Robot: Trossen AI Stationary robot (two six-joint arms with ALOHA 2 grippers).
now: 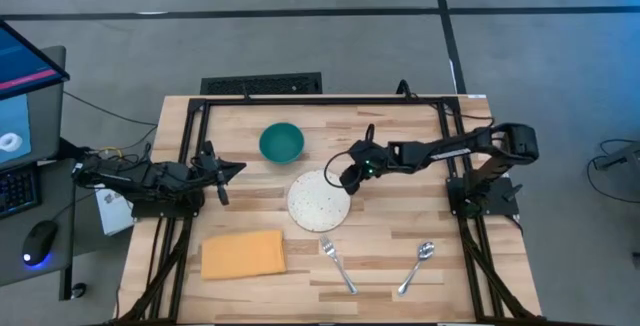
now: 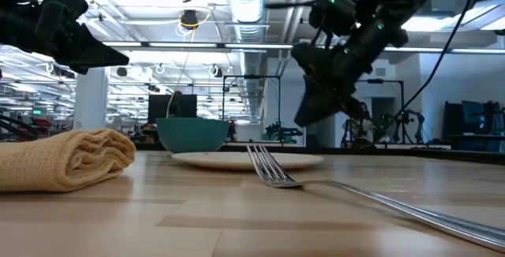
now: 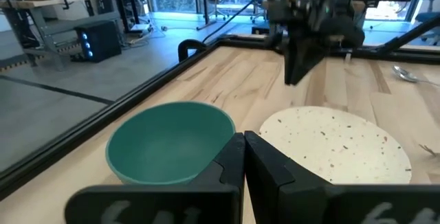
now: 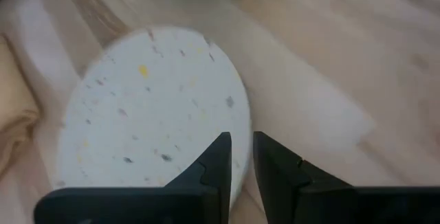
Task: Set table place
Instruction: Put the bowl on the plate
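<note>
Tabletop (image 1: 400,136) holds bowl, cloth, fork and spoon beyond plate (image 1: 318,206) edge.

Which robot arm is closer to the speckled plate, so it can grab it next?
The right one, probably. Its pincer hangs just over the plate's edge with nearly shut fingers, as its wrist view also shows. The left pincer waits at the table's left side, farther from the plate, pointing toward the teal bowl.
</note>
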